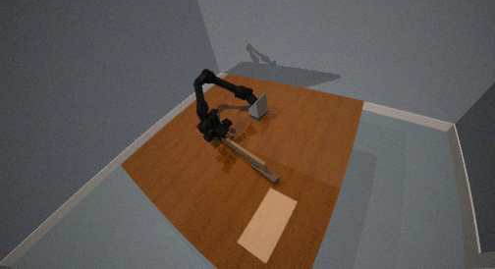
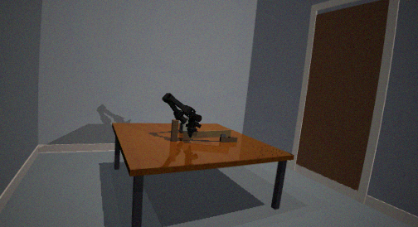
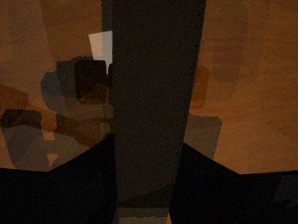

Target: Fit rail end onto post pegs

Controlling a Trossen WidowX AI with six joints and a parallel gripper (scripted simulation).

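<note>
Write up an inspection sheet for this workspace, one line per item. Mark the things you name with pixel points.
Surface: brown wooden tabletop (image 1: 304, 133) (image 2: 207, 157), glossy, reflections visible.
Rail: wooden rail (image 1: 246, 153) (image 2: 212, 133) (image 3: 150, 100), far end at the footboard block (image 1: 271, 177) (image 2: 233, 140); near end apart from the post (image 2: 175, 130).
Pegs: cannot make out.
Clutter: pale rectangle (image 1: 269, 225), sheet or light unclear; grey slanted piece (image 1: 258, 107) by the arm's base end.
Gripper (image 1: 224, 136) (image 2: 191, 135) (image 3: 143, 136): fingers shut on the rail.
Cables: nothing seen.
Surroundings: grey-blue walls, brown door (image 2: 344, 91).

- Rail (image 1: 246, 153) (image 2: 213, 133) (image 3: 152, 95) between the fingers of the tool (image 1: 222, 136) (image 2: 191, 134) (image 3: 143, 136)
- Rail's far end at the footboard block (image 1: 270, 176) (image 2: 229, 139)
- Block on the counter (image 1: 304, 137) (image 2: 207, 157) (image 3: 260, 100)
- Exterior view: block right of the tool, door (image 2: 346, 91) right of the counter
</note>
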